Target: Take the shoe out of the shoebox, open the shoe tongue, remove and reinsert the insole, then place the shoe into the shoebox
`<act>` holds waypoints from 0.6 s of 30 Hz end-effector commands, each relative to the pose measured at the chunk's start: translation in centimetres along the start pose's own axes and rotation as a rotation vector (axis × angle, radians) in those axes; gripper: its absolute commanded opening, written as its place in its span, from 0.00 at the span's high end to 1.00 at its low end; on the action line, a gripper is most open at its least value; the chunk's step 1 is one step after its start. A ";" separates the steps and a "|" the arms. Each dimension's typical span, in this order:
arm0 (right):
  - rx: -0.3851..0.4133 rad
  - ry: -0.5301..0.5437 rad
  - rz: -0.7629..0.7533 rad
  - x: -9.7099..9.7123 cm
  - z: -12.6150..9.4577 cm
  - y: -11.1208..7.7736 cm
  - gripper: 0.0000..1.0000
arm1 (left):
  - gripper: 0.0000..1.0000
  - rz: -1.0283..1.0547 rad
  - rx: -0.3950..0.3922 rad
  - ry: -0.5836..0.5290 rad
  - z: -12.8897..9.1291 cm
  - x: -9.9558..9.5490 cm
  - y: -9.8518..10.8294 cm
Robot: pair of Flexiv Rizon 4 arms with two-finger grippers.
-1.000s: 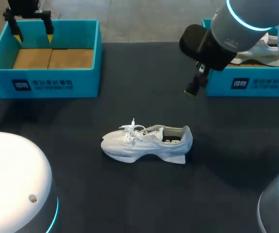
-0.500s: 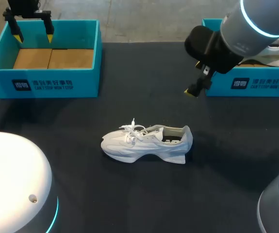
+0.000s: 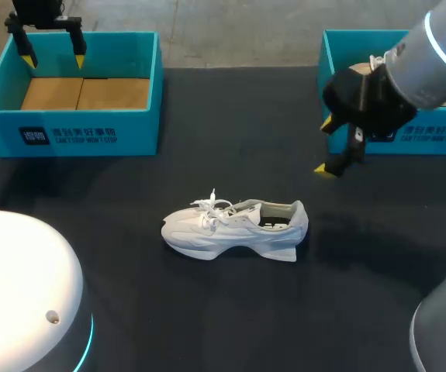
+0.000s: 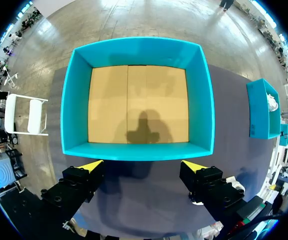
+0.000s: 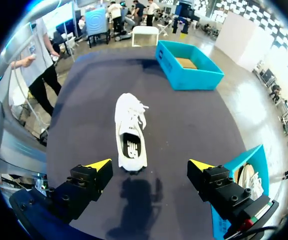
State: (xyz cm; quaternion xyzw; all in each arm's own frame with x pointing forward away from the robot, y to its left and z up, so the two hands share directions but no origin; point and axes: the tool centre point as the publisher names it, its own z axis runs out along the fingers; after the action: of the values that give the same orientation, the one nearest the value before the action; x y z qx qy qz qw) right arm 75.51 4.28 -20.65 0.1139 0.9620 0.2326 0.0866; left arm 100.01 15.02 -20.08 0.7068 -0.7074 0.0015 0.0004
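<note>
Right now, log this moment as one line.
shoe: upright on table, ungrasped | left gripper: open, above left shoebox rim | right gripper: open, empty, off the shoe's heel end

White laced fabric sneaker (image 3: 234,229) with black insole (image 3: 275,222); teal cardboard shoebox (image 3: 91,136), tan inside, at ten o'clock; dark grey table (image 3: 230,139).

Left fingers (image 4: 91,165) wide apart; right fingers (image 5: 97,164) likewise
</note>
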 end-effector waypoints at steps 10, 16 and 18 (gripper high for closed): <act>-0.266 0.014 -0.039 3.0 3.0 -6.3 0.00 | 0.00 0.000 -0.001 -0.001 0.0 0.0 0.0; -0.310 0.064 -0.032 3.7 3.8 -7.9 0.00 | 0.00 0.000 -0.001 -0.001 0.0 0.0 0.0; -0.330 0.078 -0.028 3.8 4.0 -8.5 0.00 | 0.00 0.000 -0.001 -0.001 0.0 0.0 0.0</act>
State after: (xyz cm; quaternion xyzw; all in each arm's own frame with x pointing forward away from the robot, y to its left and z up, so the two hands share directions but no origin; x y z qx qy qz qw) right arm 71.53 0.29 -27.89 0.0832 0.9474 0.3026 0.0632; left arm 100.01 15.02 -20.08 0.7068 -0.7074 0.0015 0.0004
